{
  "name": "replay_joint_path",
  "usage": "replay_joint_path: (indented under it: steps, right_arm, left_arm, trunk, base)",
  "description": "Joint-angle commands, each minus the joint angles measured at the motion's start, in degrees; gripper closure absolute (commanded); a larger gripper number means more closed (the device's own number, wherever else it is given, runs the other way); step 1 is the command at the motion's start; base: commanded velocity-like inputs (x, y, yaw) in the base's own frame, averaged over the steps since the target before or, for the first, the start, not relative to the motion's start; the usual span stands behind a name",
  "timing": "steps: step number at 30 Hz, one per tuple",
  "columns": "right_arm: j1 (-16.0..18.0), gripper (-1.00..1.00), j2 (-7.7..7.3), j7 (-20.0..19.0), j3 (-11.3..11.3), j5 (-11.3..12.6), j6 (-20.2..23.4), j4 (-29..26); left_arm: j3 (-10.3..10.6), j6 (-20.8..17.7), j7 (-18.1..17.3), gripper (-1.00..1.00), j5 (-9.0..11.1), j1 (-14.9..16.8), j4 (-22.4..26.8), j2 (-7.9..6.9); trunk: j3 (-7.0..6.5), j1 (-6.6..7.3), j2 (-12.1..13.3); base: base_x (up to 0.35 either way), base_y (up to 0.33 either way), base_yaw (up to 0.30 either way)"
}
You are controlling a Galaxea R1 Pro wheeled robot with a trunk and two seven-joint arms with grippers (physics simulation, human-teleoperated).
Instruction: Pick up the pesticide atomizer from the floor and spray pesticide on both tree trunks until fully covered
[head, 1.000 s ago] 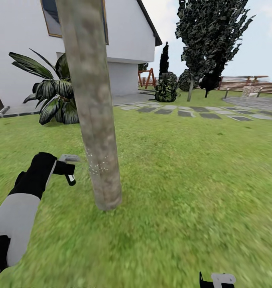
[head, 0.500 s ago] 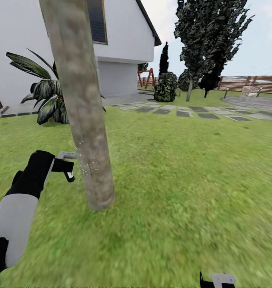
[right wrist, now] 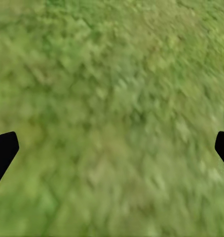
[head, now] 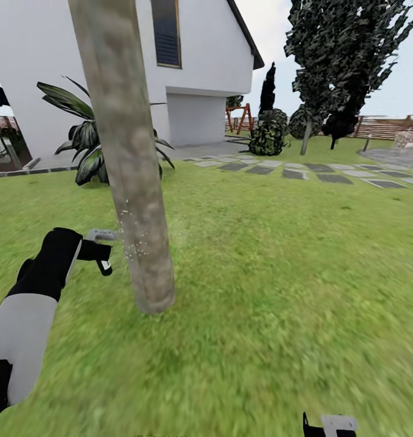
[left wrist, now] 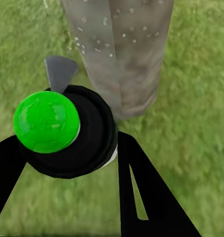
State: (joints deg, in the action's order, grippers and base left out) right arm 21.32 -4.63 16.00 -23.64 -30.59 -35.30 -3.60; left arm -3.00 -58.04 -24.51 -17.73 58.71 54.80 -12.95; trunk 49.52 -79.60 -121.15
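Left hand (head: 103, 250) clamped on the pesticide atomizer (left wrist: 67, 131), nozzle aimed at the tree trunk (head: 133, 200) just ahead of it. White pesticide specks (left wrist: 99, 34) dot the bark. Right hand (right wrist: 112, 148) spread apart over grass (right wrist: 117, 98), holding nothing.

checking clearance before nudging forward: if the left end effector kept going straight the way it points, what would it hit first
Most likely the tree trunk: the left end effector, shut on the atomizer, points at its speckled lower part just above the grass. The gap looks small, but depth is unclear.
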Motion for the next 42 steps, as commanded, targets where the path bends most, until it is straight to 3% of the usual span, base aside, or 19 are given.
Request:
replay_joint_path:
  steps: [1,7,24,31,42]
  right_arm:
    - [0.04,-1.0,0.03,0.34,-0.27,-0.61,-0.12,0.08]
    - [0.04,-1.0,0.06,0.34,-0.27,-0.61,-0.12,0.08]
    - [0.04,-1.0,0.05,0.34,-0.27,-0.61,-0.12,0.08]
    - [0.04,-1.0,0.06,0.34,-0.27,-0.61,-0.12,0.08]
    - [0.04,-1.0,0.06,0.34,-0.27,-0.61,-0.12,0.08]
  left_arm:
    - [-0.01,-0.09,-0.27,1.0,-0.78,-0.01,0.06,0.03]
    - [0.1,-0.06,-0.22,1.0,-0.84,-0.34,0.04,0.21]
    - [0.19,0.03,-0.17,1.0,-0.98,-0.5,0.04,-0.04]
    - [0.19,0.03,-0.07,1.0,-2.22,-0.6,0.04,-0.06]
    - [0.1,0.03,-0.01,1.0,-2.38,-0.6,-0.05,-0.15]
  trunk:
    - [0.06,0.01,-0.03]
    - [0.06,0.01,-0.03]
    - [0.06,0.01,-0.03]
    - [0.06,0.01,-0.03]
    - [0.06,0.01,-0.03]
  base:
    - [0.0,-0.275,0.278]
    - [0.0,-0.275,0.237]
    - [0.109,-0.24,0.015]
    - [0.005,-0.272,0.255]
    - [0.0,-0.274,0.265]
